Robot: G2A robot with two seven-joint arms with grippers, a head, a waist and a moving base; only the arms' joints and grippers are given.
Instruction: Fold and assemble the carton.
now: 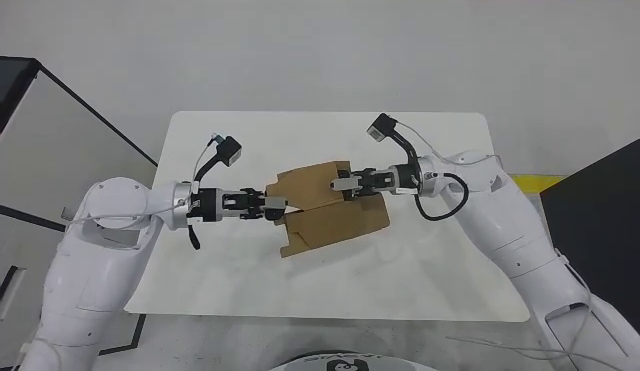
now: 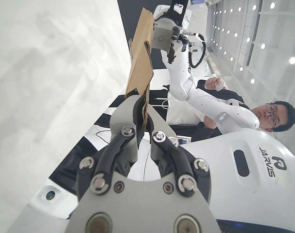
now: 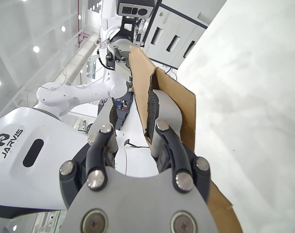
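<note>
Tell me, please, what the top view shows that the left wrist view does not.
Top view: the full outline of the table, the broad brown faces of the carton above it, and both arms meeting it from opposite sides, left pincer and right pincer.
Left wrist view: close up, the left pincer's fingers shut on the carton's corrugated edge, with the carton seen edge-on.
Both: the carton between the two pincers, with the white table beside it.

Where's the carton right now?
In the top view the carton sits over the middle of the white table, between the arms; the left gripper is shut on one edge and the open right gripper straddles a panel opposite.
</note>
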